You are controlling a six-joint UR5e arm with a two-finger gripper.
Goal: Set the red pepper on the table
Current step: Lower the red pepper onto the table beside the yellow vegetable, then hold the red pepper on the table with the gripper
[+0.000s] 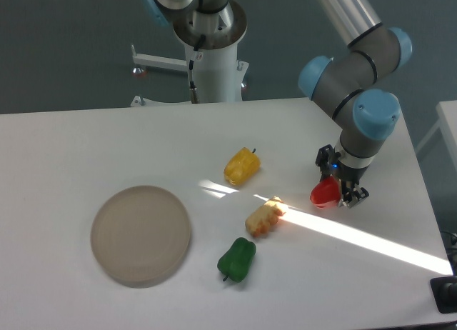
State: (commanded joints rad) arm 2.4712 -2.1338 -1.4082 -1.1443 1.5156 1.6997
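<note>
From the fixed camera, the gripper (337,191) hangs low over the right side of the table (86,144), jaws pinching the red pepper (325,194), apparently to set it down on bare surface well apart from the yellow pepper (241,166), green pepper (236,258) and beige plate (141,234). The pepper is small, glossy and bright red, at or just above the tabletop; contact cannot be judged.

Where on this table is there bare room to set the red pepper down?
Bare table lies right of the claw holding the red pepper, and behind the plate. It is crowded mid-table around the yellow pepper, corn piece and green pepper.
</note>
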